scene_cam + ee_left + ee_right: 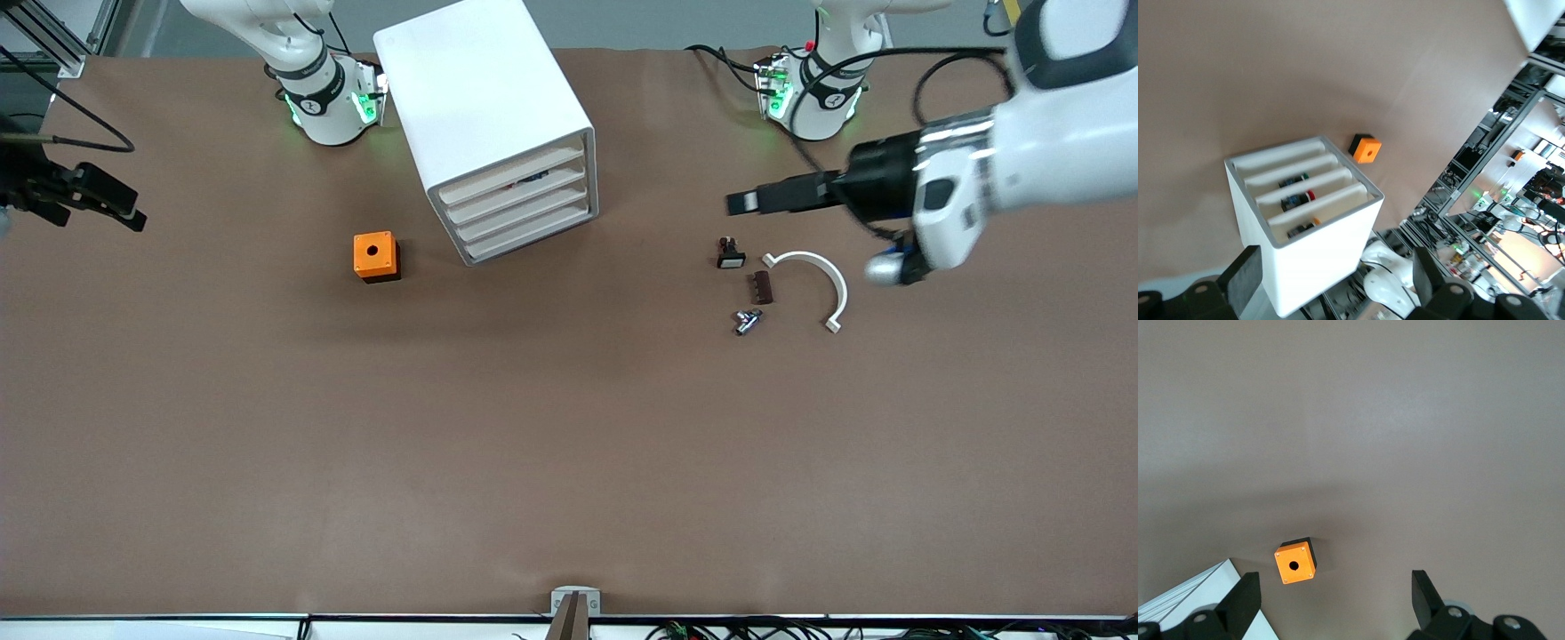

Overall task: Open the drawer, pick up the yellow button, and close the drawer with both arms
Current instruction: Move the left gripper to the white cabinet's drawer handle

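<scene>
The white cabinet (484,116) stands near the robots' bases, and all its drawers are shut. The uppermost drawer (514,171) also shows in the left wrist view (1319,207). Above its low front lies a small black part with an orange end, the button (1309,227). The button does not show in the front view. My left gripper (742,203) is open and empty. It is in the air beside the cabinet, toward the left arm's end, and points at the drawer fronts (1336,270). My right gripper (124,209) is open and empty at the right arm's end of the table (1336,592).
An orange cube box with a hole (375,256) sits beside the cabinet (1365,148) (1295,564). Below the left gripper lie a black part with a white face (730,254), a brown piece (763,287), a metal piece (747,321) and a white curved piece (813,276).
</scene>
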Robot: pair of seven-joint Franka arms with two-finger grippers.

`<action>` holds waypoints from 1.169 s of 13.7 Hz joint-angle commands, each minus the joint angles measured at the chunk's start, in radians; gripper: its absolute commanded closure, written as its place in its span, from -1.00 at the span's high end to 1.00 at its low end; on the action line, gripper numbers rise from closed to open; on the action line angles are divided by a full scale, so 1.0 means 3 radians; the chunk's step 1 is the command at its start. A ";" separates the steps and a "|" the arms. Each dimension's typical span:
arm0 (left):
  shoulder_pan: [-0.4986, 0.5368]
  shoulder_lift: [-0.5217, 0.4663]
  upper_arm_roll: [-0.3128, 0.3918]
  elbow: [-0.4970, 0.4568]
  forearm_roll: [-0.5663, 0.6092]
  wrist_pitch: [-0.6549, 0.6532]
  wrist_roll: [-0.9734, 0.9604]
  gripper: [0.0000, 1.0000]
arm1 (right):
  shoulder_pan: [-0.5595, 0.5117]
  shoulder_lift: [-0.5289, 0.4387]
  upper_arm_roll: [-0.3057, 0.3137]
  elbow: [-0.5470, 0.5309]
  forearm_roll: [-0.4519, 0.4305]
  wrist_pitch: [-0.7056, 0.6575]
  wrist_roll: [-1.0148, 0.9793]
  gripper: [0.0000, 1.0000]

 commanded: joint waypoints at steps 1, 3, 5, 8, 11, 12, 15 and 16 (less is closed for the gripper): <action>-0.0214 0.0358 -0.0022 0.0273 -0.0045 0.0031 -0.0533 0.99 | -0.0032 0.0374 0.0009 0.0166 -0.0051 -0.0010 -0.0033 1.00; -0.0342 0.0532 -0.0022 0.0329 -0.0040 0.0134 -0.1013 0.99 | -0.0042 0.0604 0.0004 0.0193 -0.0061 -0.0005 -0.0033 1.00; -0.0485 0.0660 0.0003 0.0329 0.0011 0.0246 -0.1382 0.99 | -0.0088 0.0697 -0.0001 0.0249 -0.0061 -0.0005 -0.0033 1.00; -0.0644 0.0845 -0.0007 0.0329 0.0154 0.0252 -0.1734 0.99 | -0.0012 0.0713 0.0020 0.0234 -0.0036 -0.0010 0.0272 1.00; -0.0853 0.1054 0.0014 0.0436 0.0521 0.0247 -0.2868 0.99 | 0.0172 0.0703 0.0025 0.0223 -0.0025 -0.0031 0.0789 1.00; -0.0905 0.1110 0.0013 0.0442 0.0593 0.0242 -0.3160 0.99 | 0.0233 0.0698 0.0025 0.0223 -0.0020 -0.0036 0.0988 1.00; -0.1038 0.1325 0.0019 0.0447 0.0706 0.0130 -0.3821 0.99 | 0.0392 0.0693 0.0025 0.0223 -0.0020 -0.0046 0.1246 1.00; -0.1074 0.1402 0.0024 0.0472 0.0707 0.0053 -0.3984 0.99 | 0.0403 0.0693 0.0025 0.0218 -0.0015 -0.0046 0.1256 1.00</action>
